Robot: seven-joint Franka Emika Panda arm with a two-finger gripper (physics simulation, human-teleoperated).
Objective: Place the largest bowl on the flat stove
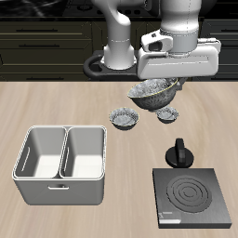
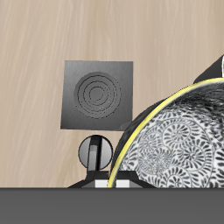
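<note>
- Gripper [image 1: 165,85], mounted on a white robot arm, is seen raised above the back part of the wooden table [image 1: 56,107], with its fingers closed on the rim of the largest bowl [image 1: 153,92].
- Largest bowl is held clear of the table, tilted, so that its grey-and-white speckled inside and dark outside are both shown.
- From the wrist view, the same bowl [image 2: 179,144] is seen close up, its patterned inside edged by a yellow-lit rim.
- Two smaller speckled bowls are set on the table just below the lifted one: the medium bowl [image 1: 124,118] and, near it, the smallest bowl [image 1: 168,114].
- Flat stove [image 1: 191,197], a dark-grey square slab marked with ring-shaped burner lines, is placed near the table's front edge, well apart from the held bowl.
- Black knob [image 1: 178,153] is stood upright just behind the stove's back edge.
- In the wrist view, the stove [image 2: 98,94] is shown bare, with the knob [image 2: 96,153] beside it.
- Grey metal bin [image 1: 60,158] with two compartments is set near the front edge too, on the other side of the table from the stove.
- Dark kitchen cabinets [image 1: 46,42] are seen behind the table.
</note>
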